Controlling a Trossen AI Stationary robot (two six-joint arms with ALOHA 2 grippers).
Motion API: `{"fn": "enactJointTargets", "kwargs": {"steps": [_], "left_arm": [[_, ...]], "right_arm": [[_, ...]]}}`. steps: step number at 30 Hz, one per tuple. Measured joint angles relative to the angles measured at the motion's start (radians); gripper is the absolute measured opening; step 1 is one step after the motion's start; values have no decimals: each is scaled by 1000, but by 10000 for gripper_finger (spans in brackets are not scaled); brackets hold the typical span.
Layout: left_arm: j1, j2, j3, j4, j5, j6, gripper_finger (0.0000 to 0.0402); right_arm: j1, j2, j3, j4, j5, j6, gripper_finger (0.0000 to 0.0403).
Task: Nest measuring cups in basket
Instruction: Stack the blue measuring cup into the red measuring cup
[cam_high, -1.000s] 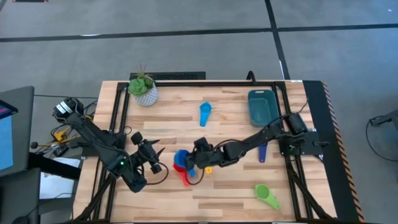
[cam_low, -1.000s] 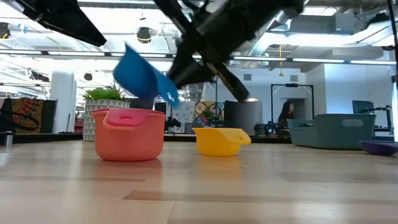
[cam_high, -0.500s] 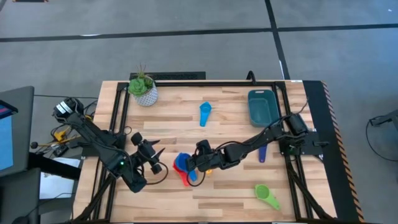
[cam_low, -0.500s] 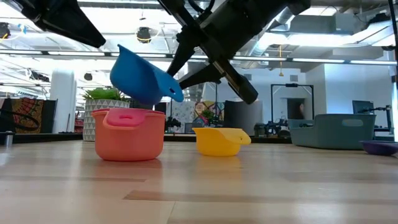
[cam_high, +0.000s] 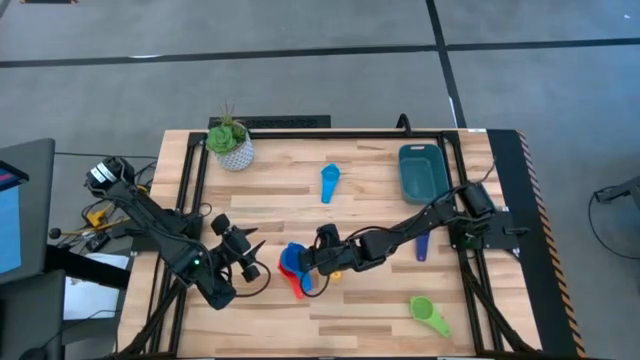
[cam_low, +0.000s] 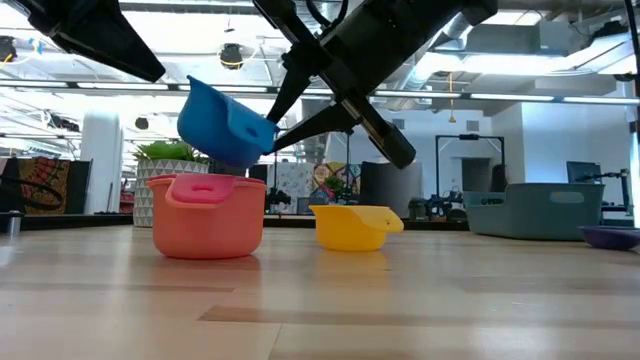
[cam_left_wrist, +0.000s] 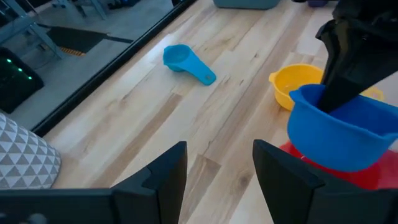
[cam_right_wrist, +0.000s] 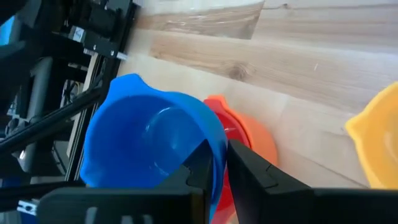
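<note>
Right claw (cam_low: 262, 128), pinched on the blue cup (cam_low: 222, 125) rim, has held it over the red/orange stack (cam_low: 208, 215) since a second ago; nesting drop next, basket (cam_high: 421, 171) empty.

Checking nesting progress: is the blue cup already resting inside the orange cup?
No. In the low view the blue cup hangs tilted above the orange cup, clamped by the right gripper.

Bright, even light falls from ceiling strip lamps (cam_low: 520, 97) in the room behind, leaving only soft shadows on the desk (cam_low: 320, 300). In the low view the dark arm is backlit, nearly a silhouette.
</note>
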Motion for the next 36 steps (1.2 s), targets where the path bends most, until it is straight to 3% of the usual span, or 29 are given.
{"fn": "enactJointTargets", "kwargs": {"steps": [9, 23, 31, 36], "left_arm": [[0, 0, 0, 0, 28, -19, 174], [-41, 0, 0, -1, 57, -33, 174], [-79, 0, -60, 71, 74, -36, 174], [-81, 1, -196, 340, 168, -22, 174]], "right_arm": [[4, 0, 0, 0, -1, -31, 83], [3, 0, 0, 43, -39, -40, 245], [1, -18, 0, -112, -120, -307, 240], [13, -2, 2, -110, -231, -481, 212]]}}
